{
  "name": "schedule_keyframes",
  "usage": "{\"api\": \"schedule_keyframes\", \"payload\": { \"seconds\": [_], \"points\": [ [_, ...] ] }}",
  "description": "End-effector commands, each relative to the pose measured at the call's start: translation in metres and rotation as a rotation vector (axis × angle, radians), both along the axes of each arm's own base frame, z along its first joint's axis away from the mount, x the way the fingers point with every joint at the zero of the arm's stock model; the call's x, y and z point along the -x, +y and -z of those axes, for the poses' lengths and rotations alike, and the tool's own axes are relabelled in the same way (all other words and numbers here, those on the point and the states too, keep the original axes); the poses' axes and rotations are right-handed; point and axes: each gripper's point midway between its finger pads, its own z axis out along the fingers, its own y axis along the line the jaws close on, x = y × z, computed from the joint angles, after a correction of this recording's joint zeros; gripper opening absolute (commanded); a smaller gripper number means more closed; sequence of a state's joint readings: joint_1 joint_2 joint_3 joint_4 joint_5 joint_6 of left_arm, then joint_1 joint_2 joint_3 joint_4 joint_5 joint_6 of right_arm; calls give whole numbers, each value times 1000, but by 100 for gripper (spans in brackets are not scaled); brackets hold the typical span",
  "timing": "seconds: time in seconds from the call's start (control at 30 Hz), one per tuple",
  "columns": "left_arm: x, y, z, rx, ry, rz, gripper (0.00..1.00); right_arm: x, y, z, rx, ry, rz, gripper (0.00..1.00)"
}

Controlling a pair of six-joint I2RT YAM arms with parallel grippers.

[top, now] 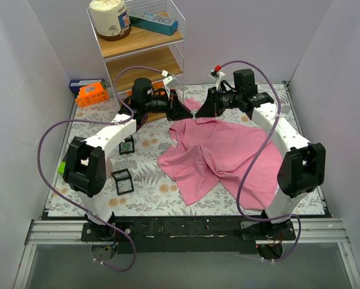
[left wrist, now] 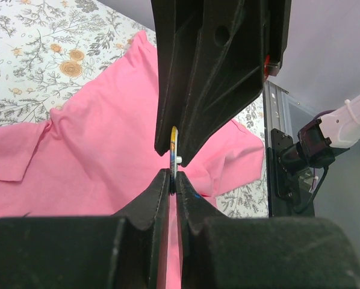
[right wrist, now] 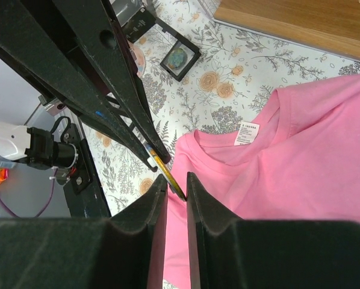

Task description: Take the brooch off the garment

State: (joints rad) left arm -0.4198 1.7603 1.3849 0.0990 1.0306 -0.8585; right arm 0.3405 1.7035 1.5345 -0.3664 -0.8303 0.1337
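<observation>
Floral cloth (top: 147, 191); pink garment (top: 222, 150) crumpled; left fingers (left wrist: 216, 90), right fingers (right wrist: 205, 217) pinch thin yellow-edged brooch (left wrist: 173, 147).

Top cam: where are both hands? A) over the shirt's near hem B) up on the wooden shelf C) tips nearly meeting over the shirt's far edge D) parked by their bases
C: the left hand and right hand point at each other, almost touching, above the far edge of the pink shirt.
</observation>
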Motion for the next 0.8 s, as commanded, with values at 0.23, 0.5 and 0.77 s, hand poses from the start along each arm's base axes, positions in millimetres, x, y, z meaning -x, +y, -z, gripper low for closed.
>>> {"api": "schedule_keyframes", "payload": {
  "seconds": [0.23,0.5,0.77],
  "points": [
    [33,-7,-17,26,7,142,0,-57,-21,-35,-23,-125,185,25],
    [28,-4,-13,13,12,116,0,-46,-19,-50,-72,-166,118,27],
    [24,0,0,-28,12,84,0,-40,-31,-96,-142,-307,76,37]
  ]
}}
